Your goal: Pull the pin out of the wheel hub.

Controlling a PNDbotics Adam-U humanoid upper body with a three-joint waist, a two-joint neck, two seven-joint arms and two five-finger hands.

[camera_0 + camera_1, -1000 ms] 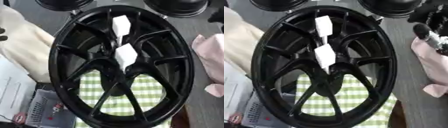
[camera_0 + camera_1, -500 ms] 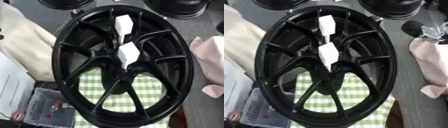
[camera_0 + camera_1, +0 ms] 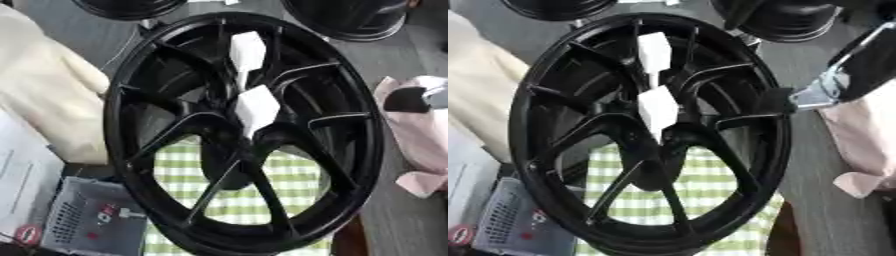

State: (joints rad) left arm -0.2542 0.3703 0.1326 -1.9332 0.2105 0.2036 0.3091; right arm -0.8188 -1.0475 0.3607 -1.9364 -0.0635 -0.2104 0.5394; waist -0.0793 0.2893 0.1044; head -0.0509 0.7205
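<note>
1. Lying flat at the centre of both views, the black wheel hub (image 3: 245, 135) rests on a green-checked cloth (image 3: 236, 200). Two white pieces show on it: one at the centre (image 3: 255, 107), one higher on a spoke (image 3: 247, 50).
2. The pin is judged to be one of these white pieces; which one cannot be told.
3. The right hand (image 3: 859, 65) enters from the right in the right eye view, with a dark tip touching or just beside the hub's right rim. Its fingers are apart. The left hand is not in view.
4. Handling judgement: the hub looks heavy, rigid and smooth, and could shift if pulled sideways. The white piece looks small, light and stiff.
5. Recommended hold: pinch the white piece on its exposed sides and draw it straight out along its axis.
</note>
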